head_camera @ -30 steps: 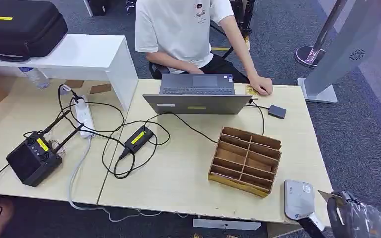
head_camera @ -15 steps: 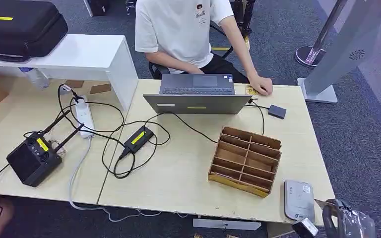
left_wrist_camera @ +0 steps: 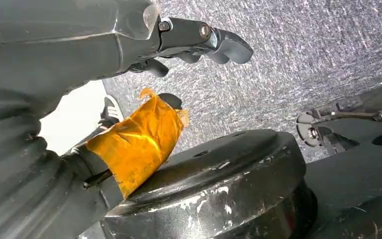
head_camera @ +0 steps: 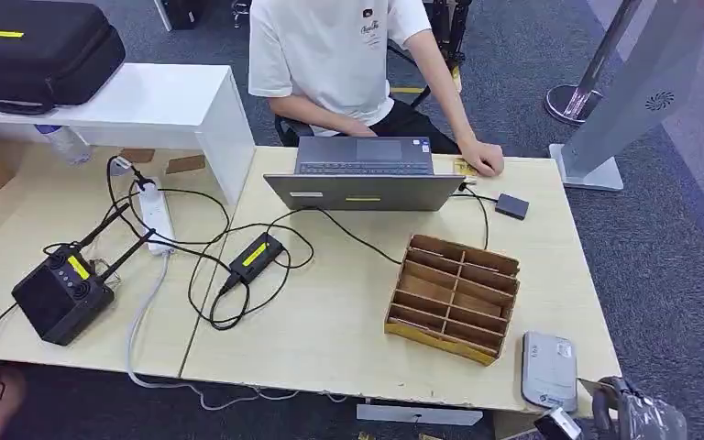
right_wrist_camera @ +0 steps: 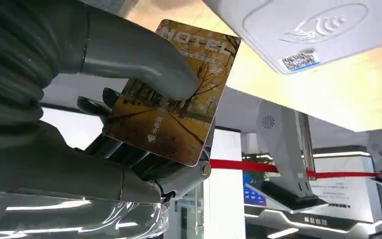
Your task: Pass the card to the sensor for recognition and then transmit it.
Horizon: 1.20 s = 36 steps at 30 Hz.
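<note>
Over on the far left of the head view there's a black soft case [head_camera: 37, 48] sitting on a white shelf unit [head_camera: 160, 105], and below it on the light wood table [head_camera: 330, 321] a black box with antennas [head_camera: 62, 293], a white power strip [head_camera: 158, 215] and a small black adapter with a yellow label [head_camera: 255, 257], all tangled up in dark cables. The left hand [left_wrist_camera: 199, 42] shows up in its wrist view hanging over grey carpet with nothing in it; its dark fingers [left_wrist_camera: 229, 45] are loosely curled and apart, and there's a strip of orange tape [left_wrist_camera: 137, 142] wrapped around the thumb. Moving to the middle, a person in a white t-shirt [head_camera: 330, 55] sits behind an open grey laptop [head_camera: 367, 174], one hand resting on the table edge beside it. Right of that sits a brown cardboard divider tray [head_camera: 456, 298], and just past it, at the table's near right corner, lies the grey card sensor [head_camera: 550, 369]. The right hand [head_camera: 619, 412] is low at the bottom right, just beside that corner. In the right wrist view the thick thumb presses the hotel card [right_wrist_camera: 174, 94], printed with an autumn tree-lined road, against the dark fingers [right_wrist_camera: 129, 154] behind it, so it's pinched flat, close to the sensor's face but not touching it.
</note>
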{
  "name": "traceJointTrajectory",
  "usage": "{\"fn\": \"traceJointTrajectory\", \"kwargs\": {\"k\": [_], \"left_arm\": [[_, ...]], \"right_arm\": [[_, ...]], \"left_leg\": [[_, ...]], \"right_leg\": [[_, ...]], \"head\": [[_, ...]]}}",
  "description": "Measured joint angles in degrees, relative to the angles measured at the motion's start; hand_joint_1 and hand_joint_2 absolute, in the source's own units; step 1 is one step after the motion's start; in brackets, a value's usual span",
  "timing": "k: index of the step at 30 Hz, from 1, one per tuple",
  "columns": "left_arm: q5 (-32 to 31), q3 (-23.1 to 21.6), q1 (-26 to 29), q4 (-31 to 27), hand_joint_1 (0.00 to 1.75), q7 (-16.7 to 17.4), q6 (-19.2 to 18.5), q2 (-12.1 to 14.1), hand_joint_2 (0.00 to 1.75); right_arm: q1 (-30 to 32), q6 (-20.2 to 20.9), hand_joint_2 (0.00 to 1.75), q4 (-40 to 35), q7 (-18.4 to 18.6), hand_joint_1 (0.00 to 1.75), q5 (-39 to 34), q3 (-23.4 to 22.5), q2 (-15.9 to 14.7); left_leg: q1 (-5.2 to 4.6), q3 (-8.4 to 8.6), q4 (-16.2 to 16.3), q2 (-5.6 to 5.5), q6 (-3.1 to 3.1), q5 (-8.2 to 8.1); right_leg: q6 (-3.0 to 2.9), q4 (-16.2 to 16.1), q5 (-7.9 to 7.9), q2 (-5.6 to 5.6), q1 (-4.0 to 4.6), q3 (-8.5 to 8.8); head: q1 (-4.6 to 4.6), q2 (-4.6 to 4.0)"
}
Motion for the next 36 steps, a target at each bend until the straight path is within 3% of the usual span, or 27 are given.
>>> {"fn": "traceJointTrajectory", "kwargs": {"k": [3, 8, 13, 17, 21, 23, 25, 29, 32, 34, 36], "left_arm": [[-0.2, -0.4, 0.0, 0.0, 0.0, 0.1, -0.1, 0.0, 1.75], [-0.5, -0.9, 0.0, 0.0, 0.0, 0.0, -0.4, 0.1, 1.75], [-0.5, -1.3, 0.1, 0.0, 0.0, -0.1, -0.4, 0.1, 1.75], [-0.5, -1.8, 0.1, 0.0, 0.0, -0.3, -0.5, 0.2, 1.75], [-0.5, -2.2, 0.2, 0.0, 0.0, -0.4, -0.5, 0.2, 1.75], [-0.6, -2.4, 0.2, 0.0, 0.0, -0.5, -0.6, 0.2, 1.75], [-0.7, -3.2, 0.1, 0.0, 0.0, -0.6, -0.7, 0.2, 1.75], [-0.8, -4.3, 0.1, 0.0, 0.0, -0.9, -1.1, 0.4, 1.75], [-0.8, -5.1, 0.1, 0.0, 0.0, -1.0, -1.3, 0.5, 1.75], [-0.8, -5.4, 0.1, 0.0, 0.0, -1.0, -1.4, 0.5, 1.75], [-0.9, -6.0, 0.1, 0.0, 0.0, -1.0, -1.6, 0.6, 1.75]], "right_arm": [[0.5, 1.8, 1.75, -2.8, 1.6, 1.75, -0.6, -0.5, -1.5], [-0.6, 5.2, 1.75, -9.0, 2.5, 1.75, -5.3, -3.3, -7.5], [-4.2, 9.4, 1.75, -13.3, 2.2, 1.75, -9.9, -7.2, -15.3], [-8.0, 12.9, 1.75, -15.6, 4.2, 1.75, -13.7, -8.5, -22.7], [-17.2, 17.8, 1.75, -15.7, 6.0, 1.75, -16.6, -7.2, -29.8], [-28.6, 21.9, 1.75, -14.2, 6.8, 1.75, -15.7, -3.7, -32.2], [-39.9, 25.8, 1.75, -10.2, 7.8, 1.75, -13.8, 4.0, -34.0], [-59.1, 27.8, 1.75, -2.1, 9.0, 1.75, -10.2, 19.1, -33.6], [-68.6, 27.6, 1.75, 3.3, 10.7, 1.75, -9.4, 29.2, -31.4], [-72.0, 27.6, 1.75, 5.4, 11.1, 1.75, -9.7, 33.5, -30.5], [-75.2, 27.6, 1.75, 8.9, 11.4, 1.75, -10.3, 37.7, -27.6]], "left_leg": [[-0.02, -0.01, 0.0, 0.0, 0.0, 0.0], [-0.09, -0.04, 0.0, 0.03, 0.02, 0.0], [-0.23, -0.02, 0.1, 0.07, 0.05, 0.01], [-0.3, -0.01, 0.1, 0.1, 0.08, 0.03], [-0.32, -0.12, 0.1, 0.23, 0.09, 0.04], [-0.32, -0.11, 0.1, 0.56, 0.09, 0.04], [-0.31, -0.06, 0.1, 0.76, 0.09, 0.09], [-0.27, -0.09, 0.1, 0.56, 0.07, 0.31], [-0.24, -0.05, 0.1, 0.51, 0.06, 0.33], [-0.22, -0.16, 0.0, 0.28, 0.05, 0.36], [-0.21, -0.14, 0.0, 0.3, 0.0, 0.39]], "right_leg": [[0.0, 0.0, 0.0, 0.0, -0.02, 0.0], [0.06, 0.0, 0.05, 0.02, -0.07, 0.0], [0.16, 0.0, 0.12, 0.09, -0.12, 0.01], [0.19, 0.0, 0.14, 0.13, -0.18, 0.0], [0.19, 0.1, 0.2, 0.3, -0.21, -0.02], [0.11, 0.2, 0.3, 0.64, -0.22, -0.15], [0.13, 0.2, 0.36, 0.81, -0.19, -0.2], [0.11, 0.2, 0.42, 0.64, -0.15, -0.23], [0.08, 0.2, 0.44, 0.58, -0.11, -0.24], [0.08, 0.3, 0.43, 0.36, -0.08, -0.23], [0.08, 0.3, 0.43, 0.42, -0.07, -0.27]], "head": [[0.02, 0.0], [0.02, 0.0], [0.04, 0.0], [0.04, 0.0], [0.02, 0.0], [0.0, 0.0], [0.06, 0.0], [0.04, 0.0], [-0.02, 0.0], [0.02, 0.0], [0.0, 0.0]]}}
